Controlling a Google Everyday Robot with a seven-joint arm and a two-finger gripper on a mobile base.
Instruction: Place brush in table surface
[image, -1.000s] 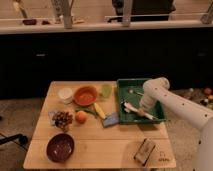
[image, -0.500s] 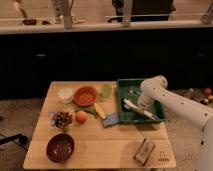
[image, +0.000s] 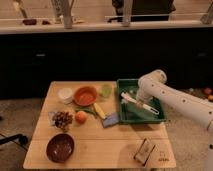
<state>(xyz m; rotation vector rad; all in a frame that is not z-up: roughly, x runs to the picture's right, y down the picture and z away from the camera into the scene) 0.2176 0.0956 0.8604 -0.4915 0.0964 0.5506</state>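
Near the front-left corner of the light wooden table surface (image: 105, 145), pale and smooth-grained, stands a round dark-brown bowl (image: 60, 147). Near the front-right corner lies a small flat block of brown and pale material (image: 145, 151), tilted to the edge.

Toward the middle, left of centre, a heap of small brownish pieces (image: 62, 119) sits just beside a round orange fruit (image: 80, 116). Right of these lies a blue-grey rectangular sponge (image: 111, 120), touching or almost touching the near-left corner of the green plastic tray (image: 145, 120).

The tray takes up the right part of the far half of the top. The long white brush (image: 150, 108) is within the tray's outline, its long axis slanting from the tray's far-left toward its near-right corner. Which end carries the head is unclear.

The gripper (image: 136, 101) of the smooth white arm (image: 152, 82) is over the tray's middle, at the brush. It is clamped on the brush.

Along the far edge stand a white cup (image: 65, 94), a round orange bowl (image: 85, 95) and a pale green cup (image: 106, 90).
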